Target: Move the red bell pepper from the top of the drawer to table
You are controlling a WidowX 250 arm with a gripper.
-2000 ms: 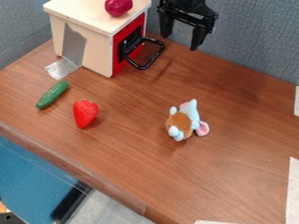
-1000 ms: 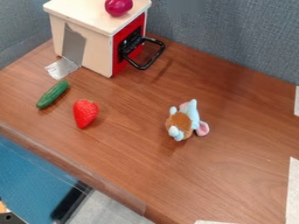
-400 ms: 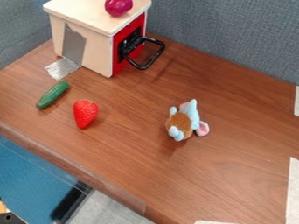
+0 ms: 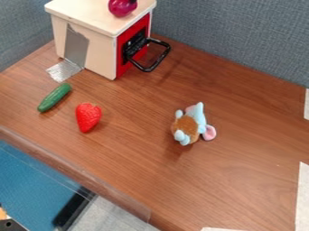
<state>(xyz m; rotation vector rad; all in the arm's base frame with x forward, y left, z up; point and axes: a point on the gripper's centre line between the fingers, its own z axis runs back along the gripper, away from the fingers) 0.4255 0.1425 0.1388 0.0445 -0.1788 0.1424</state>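
The table bears the drawer, taped down with silvery tape (presumably against sliding). Its flat top supports the pepper; whether the claw, dark beside it, is spread, pressed together or pinching, I can't tell.

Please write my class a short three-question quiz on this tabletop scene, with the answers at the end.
1. Multiple choice. Where is the round purplish-red toy vegetable?
A) On the table
B) On top of the wooden box
C) Beside the stuffed toy

2. True or false? The strawberry lies between the cucumber and the stuffed toy.

3. Fill in the missing word. The handle on the box's red front is coloured ____.

Key: 1. B; 2. True; 3. black
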